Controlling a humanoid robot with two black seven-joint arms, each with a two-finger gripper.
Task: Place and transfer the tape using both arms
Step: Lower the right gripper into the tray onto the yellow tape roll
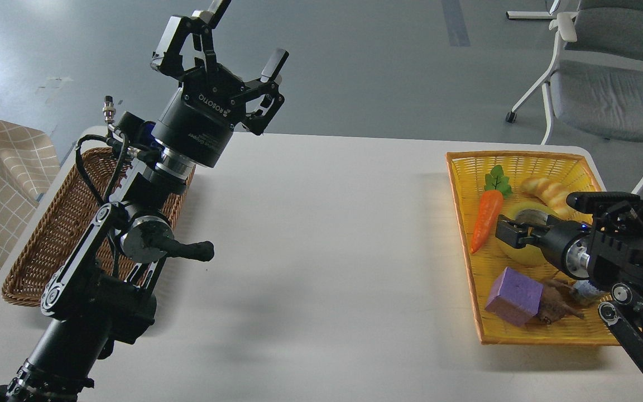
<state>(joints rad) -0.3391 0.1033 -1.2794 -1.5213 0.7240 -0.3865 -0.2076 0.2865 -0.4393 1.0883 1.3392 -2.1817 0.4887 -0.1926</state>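
Observation:
The tape [524,257], a yellow roll with a grey core, lies in the yellow basket [522,162] at the table's right side. My right gripper [507,232] reaches in from the right, low over the roll, and covers much of it. Its fingers look dark and are seen nearly end-on, so I cannot tell whether they grip the roll. My left gripper [248,33] is raised high above the table's far left part, fingers spread wide open and empty, far from the tape.
The yellow basket also holds an orange carrot toy [486,219], a twisted bread toy [547,191], a purple block [514,296], a brown object [557,301] and a small can [585,291]. A brown wicker basket [48,234] sits at the left under my left arm. A grey chair [606,84] stands behind the table.

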